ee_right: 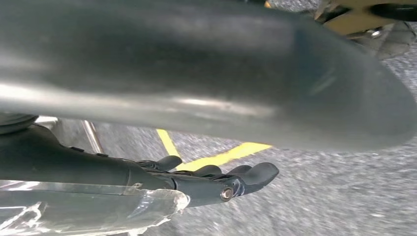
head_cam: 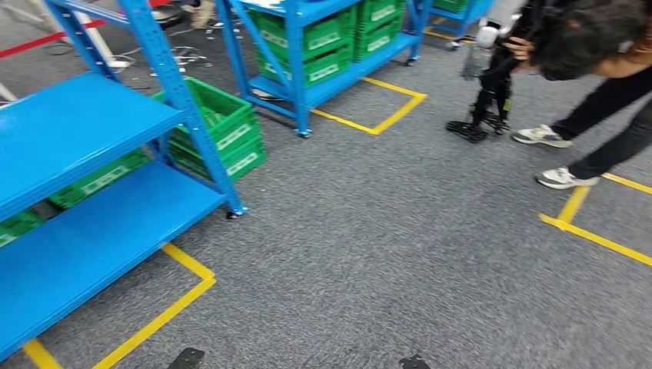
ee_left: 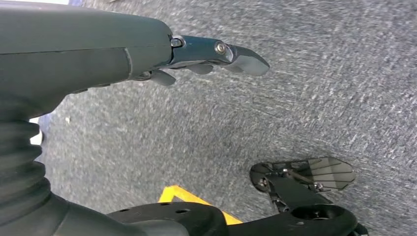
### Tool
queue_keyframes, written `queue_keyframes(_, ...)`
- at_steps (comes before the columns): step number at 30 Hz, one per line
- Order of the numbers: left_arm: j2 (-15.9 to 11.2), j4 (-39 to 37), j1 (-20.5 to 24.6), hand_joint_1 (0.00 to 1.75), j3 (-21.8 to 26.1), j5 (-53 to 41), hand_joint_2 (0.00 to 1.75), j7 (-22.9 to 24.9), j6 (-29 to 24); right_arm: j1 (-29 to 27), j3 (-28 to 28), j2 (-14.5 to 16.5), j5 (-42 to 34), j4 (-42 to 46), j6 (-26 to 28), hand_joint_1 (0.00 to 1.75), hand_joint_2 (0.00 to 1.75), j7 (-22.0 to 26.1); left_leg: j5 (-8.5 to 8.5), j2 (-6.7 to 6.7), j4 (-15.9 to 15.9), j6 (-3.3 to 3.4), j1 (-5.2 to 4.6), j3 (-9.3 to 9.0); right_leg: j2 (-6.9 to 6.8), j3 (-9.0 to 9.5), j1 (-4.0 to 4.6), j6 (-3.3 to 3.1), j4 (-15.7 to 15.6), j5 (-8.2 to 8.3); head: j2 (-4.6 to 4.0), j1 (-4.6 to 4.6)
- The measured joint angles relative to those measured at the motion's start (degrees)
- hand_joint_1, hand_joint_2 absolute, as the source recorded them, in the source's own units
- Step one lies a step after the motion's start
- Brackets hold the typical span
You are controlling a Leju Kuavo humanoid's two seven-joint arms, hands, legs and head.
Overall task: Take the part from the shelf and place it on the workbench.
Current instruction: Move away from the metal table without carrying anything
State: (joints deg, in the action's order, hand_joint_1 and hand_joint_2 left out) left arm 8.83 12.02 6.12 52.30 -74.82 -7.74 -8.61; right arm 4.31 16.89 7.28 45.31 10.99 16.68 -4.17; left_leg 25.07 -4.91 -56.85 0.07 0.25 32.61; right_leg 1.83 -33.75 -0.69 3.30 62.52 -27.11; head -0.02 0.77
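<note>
Both the left hand (ee_left: 196,61) and right hand (ee_right: 216,179) hang empty with fingers loosely apart, while the blue shelf (head_cam: 84,123) stands on the robot's left side, nearer the left hand.

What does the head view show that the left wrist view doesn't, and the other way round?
The head view alone takes in the blue shelves, the green crates on and behind them, and a person bending over near a small dark machine. The left wrist view alone gives a close look at the left hand, hanging over the floor with nothing in it, fingers nearly straight. Both share the grey carpet and yellow floor tape.
</note>
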Motion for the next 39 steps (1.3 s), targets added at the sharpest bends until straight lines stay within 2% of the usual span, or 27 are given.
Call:
queue_keyframes(2, 0.00, 0.00, 0.00, 0.00, 0.00, 0.00, 1.75, 0.00, 0.00, 0.00, 0.00, 0.00, 0.00, 0.00, 0.00, 0.00, 0.00, 0.00, 0.01, -0.06, -0.01, -0.03, 0.00, 0.00, 0.28, 0.20, -0.05, 0.03, -0.42, 0.16, 0.00, 0.00)
queue_keyframes(4, -0.03, 0.00, 0.04, 0.00, 0.00, 0.01, 1.75, 0.00, 0.00, 0.03, 0.03, 0.03, 0.00, 0.00, -0.02, 0.00, 0.00, 0.00, -0.08, -0.74, -0.14, -0.55, -0.05, 0.29, 1.84, 1.00, -0.21, -0.24, -2.09, -0.05, 0.00, -0.02)
queue_keyframes(5, -0.07, 0.00, -0.04, 0.00, 0.01, 0.02, 1.75, 0.00, -0.01, 0.09, 0.05, 0.07, 0.01, 0.00, -0.04, 0.00, 0.00, 0.00, -0.17, -0.92, -0.15, -1.11, -0.01, 0.54, 1.90, 1.37, -0.24, -0.86, -2.88, -0.04, 0.00, -0.04)
queue_keyframes(6, -0.11, 0.00, -0.09, 0.00, 0.02, 0.03, 1.75, 0.00, -0.01, 0.16, 0.07, 0.10, 0.01, 0.00, -0.05, 0.00, 0.00, 0.02, 0.14, -0.35, -0.62, -1.73, -0.03, 1.04, 1.74, 1.66, -0.25, -1.58, -3.54, -0.07, 0.00, -0.22)
queue_keyframes(8, -0.16, 0.00, -0.07, 0.00, 0.04, 0.04, 1.75, 0.00, -0.02, 0.17, 0.09, 0.15, 0.02, 0.00, -0.07, 0.00, 0.00, 0.05, 2.56, 2.13, -4.47, -2.62, 0.01, 3.22, -0.43, 1.69, -0.06, -2.86, -3.75, 0.24, 0.00, -0.66)
queue_keyframes(9, -0.15, 0.00, 0.05, 0.00, 0.04, 0.04, 1.75, 0.00, -0.02, 0.07, 0.09, 0.14, 0.02, 0.00, -0.07, 0.00, 0.00, 0.07, 4.53, 3.34, -8.12, -2.79, -0.04, 5.01, -1.25, 1.63, 0.04, -3.07, -3.75, 0.20, 0.00, -0.86)
queue_keyframes(10, -0.14, 0.00, 0.12, 0.00, 0.04, 0.04, 1.75, 0.00, -0.02, -0.05, 0.10, 0.13, 0.02, 0.00, -0.07, 0.00, 0.00, 0.07, 6.22, 3.83, -11.97, -2.89, -0.02, 6.86, -2.12, 1.58, 0.13, -3.18, -3.75, 0.16, 0.00, -0.91)
queue_keyframes(11, -0.13, 0.00, 0.13, 0.00, 0.05, 0.04, 1.75, 0.00, -0.01, -0.14, 0.11, 0.13, 0.03, 0.00, -0.09, 0.00, 0.00, 0.07, 7.09, 4.04, -14.79, -2.93, -0.02, 8.18, -2.98, 1.54, 0.19, -3.22, -3.74, 0.13, 0.00, -0.90)
queue_keyframes(12, -0.12, 0.00, 0.10, 0.00, 0.05, 0.04, 1.75, 0.00, -0.01, -0.16, 0.11, 0.12, 0.04, 0.00, -0.11, 0.00, 0.00, 0.07, 6.91, 4.13, -15.80, -2.92, -0.02, 8.56, -3.78, 1.52, 0.24, -3.24, -3.74, 0.10, 0.00, -0.90)
queue_keyframes(13, -0.10, 0.00, 0.06, 0.00, 0.06, 0.04, 1.75, 0.00, -0.01, -0.14, 0.11, 0.13, 0.05, 0.00, -0.15, 0.00, 0.00, 0.07, 5.69, 4.29, -14.60, -2.84, -0.02, 7.80, -4.51, 1.55, 0.26, -3.23, -3.74, 0.07, 0.00, -0.91)
queue_keyframes(14, -0.12, 0.00, 0.03, 0.00, 0.07, 0.03, 1.75, 0.00, -0.03, -0.08, 0.11, 0.13, 0.07, 0.00, -0.17, 0.00, 0.00, 0.07, 3.85, 4.75, -11.59, -2.70, -0.05, 6.04, -5.17, 1.64, 0.27, -3.18, -3.74, 0.02, 0.00, -0.91)
queue_keyframes(16, -0.14, 0.00, 0.09, 0.00, 0.07, -0.03, 1.75, 0.00, -0.06, 0.00, 0.12, 0.13, 0.11, 0.00, -0.24, 0.00, 0.00, 0.08, 0.99, 7.30, -4.18, -2.23, -0.32, 1.88, -6.29, 1.84, 0.54, -2.82, -3.62, -0.23, 0.00, -0.99)
queue_keyframes(18, -0.16, 0.00, 0.27, 0.00, 0.07, -0.10, 1.75, 0.00, -0.10, 0.04, 0.13, 0.13, 0.17, 0.00, -0.35, 0.00, 0.00, 0.08, 0.44, 8.87, -0.45, -1.62, -0.61, 0.10, -7.42, 2.02, 0.93, -2.24, -3.59, -0.47, 0.00, -0.95)
queue_keyframes(20, -0.23, 0.00, 0.17, 0.00, 0.07, -0.12, 1.75, 0.00, -0.15, 0.17, 0.13, 0.13, 0.23, 0.01, -0.48, 0.00, 0.00, 0.06, 0.46, 7.75, 0.02, -1.01, -0.59, 0.16, -8.45, 2.29, 0.99, -1.64, -3.75, -0.63, 0.00, -0.86)
queue_keyframes(21, -0.27, 0.00, 0.02, 0.00, 0.08, -0.13, 1.75, 0.00, -0.19, 0.28, 0.13, 0.13, 0.26, 0.01, -0.52, 0.00, 0.00, 0.06, 0.38, 7.13, 0.12, -0.75, -0.47, 0.12, -7.91, 2.29, 0.88, -1.28, -3.47, -0.98, 0.00, -0.79)
queue_keyframes(22, -0.28, 0.00, -0.04, 0.00, 0.08, -0.13, 1.75, 0.00, -0.20, 0.37, 0.13, 0.13, 0.29, 0.02, -0.55, 0.00, 0.00, 0.06, 0.25, 6.52, 0.22, -0.43, -0.32, 0.06, -6.71, 1.88, 0.75, -0.94, -2.31, -1.83, 0.00, -0.65)
queue_keyframes(24, -0.22, 0.00, 0.08, 0.00, 0.09, -0.14, 1.75, 0.00, -0.21, 0.38, 0.13, 0.13, 0.37, 0.01, -0.59, 0.00, 0.00, 0.04, 0.08, 5.23, 0.29, 0.02, -0.11, 0.03, -3.53, -0.77, 0.53, -0.43, 3.67, -5.04, 0.00, -0.27)
queue_keyframes(26, -0.16, 0.00, 0.16, 0.00, 0.09, -0.15, 1.75, 0.00, -0.20, 0.21, 0.14, 0.13, 0.39, 0.00, -0.66, 0.00, 0.00, -0.01, 0.03, 3.69, 0.27, 0.21, -0.11, 0.08, -2.26, -4.36, 0.50, -0.27, 10.81, -7.71, 0.00, -0.09)
queue_keyframes(27, -0.18, 0.00, 0.11, 0.00, 0.10, -0.15, 1.75, 0.01, -0.20, 0.13, 0.15, 0.13, 0.40, 0.00, -0.69, 0.00, 0.00, -0.02, 0.02, 2.91, 0.26, 0.21, -0.10, 0.07, -2.10, -5.26, 0.49, -0.26, 12.15, -7.59, 0.00, -0.06)
queue_keyframes(28, -0.20, 0.00, 0.07, 0.00, 0.10, -0.16, 1.75, 0.01, -0.20, 0.11, 0.15, 0.13, 0.41, 0.00, -0.73, 0.00, 0.00, -0.02, 0.01, 2.10, 0.24, 0.18, -0.07, 0.02, -1.96, -5.08, 0.42, -0.29, 11.20, -6.32, 0.00, -0.05)
queue_keyframes(29, -0.20, 0.00, 0.05, 0.00, 0.11, -0.17, 1.75, 0.02, -0.20, 0.13, 0.15, 0.13, 0.43, 0.00, -0.74, 0.00, 0.00, -0.02, 0.01, 1.30, 0.20, 0.09, -0.02, -0.03, -1.55, -3.87, 0.29, -0.30, 8.20, -4.24, 0.00, -0.04)
queue_keyframes(31, -0.20, 0.00, 0.15, 0.00, 0.11, -0.20, 1.75, 0.02, -0.20, 0.18, 0.15, 0.15, 0.47, -0.01, -0.76, 0.00, 0.00, -0.02, 0.08, -0.25, -0.05, -0.41, 0.09, 0.02, 0.89, -0.51, -0.19, -0.27, 0.62, -0.83, 0.00, -0.03)
queue_keyframes(33, -0.22, 0.00, 0.23, 0.00, 0.11, -0.22, 1.75, 0.02, -0.20, 0.30, 0.15, 0.19, 0.52, -0.01, -0.80, 0.00, 0.00, -0.02, -0.06, -1.48, -0.16, -1.23, 0.19, 0.36, 2.83, 1.19, -0.39, -0.56, -2.96, -0.08, 0.00, 0.00)
queue_keyframes(35, -0.27, 0.00, 0.07, 0.00, 0.11, -0.22, 1.75, 0.05, -0.20, 0.48, 0.16, 0.22, 0.56, 0.00, -0.81, 0.00, 0.00, -0.02, -0.44, -2.52, 0.16, -2.04, 0.40, 0.70, 2.20, 1.34, -0.22, -1.38, -3.18, -0.04, 0.00, 0.01)
queue_keyframes(36, -0.30, 0.00, -0.04, 0.00, 0.11, -0.22, 1.75, 0.07, -0.20, 0.56, 0.17, 0.22, 0.57, 0.00, -0.80, 0.00, 0.00, -0.03, -0.36, -1.99, 0.11, -2.37, 0.39, 0.85, 1.59, 1.38, -0.19, -1.82, -3.30, 0.10, 0.00, -0.03)
queue_keyframes(37, -0.33, 0.00, -0.07, 0.00, 0.11, -0.22, 1.75, 0.09, -0.20, 0.58, 0.17, 0.24, 0.58, 0.00, -0.80, 0.00, 0.00, -0.02, 0.25, -0.79, -0.68, -2.64, 0.31, 1.30, 0.90, 1.45, -0.21, -2.23, -3.47, 0.23, 0.00, -0.21)
queue_keyframes(39, -0.34, 0.00, 0.14, 0.00, 0.10, -0.24, 1.75, 0.11, -0.20, 0.53, 0.18, 0.23, 0.59, 0.00, -0.79, 0.00, 0.00, -0.01, 3.30, 2.62, -5.75, -3.03, 0.10, 3.79, -0.68, 1.52, -0.12, -2.80, -3.68, 0.30, 0.00, -0.57)
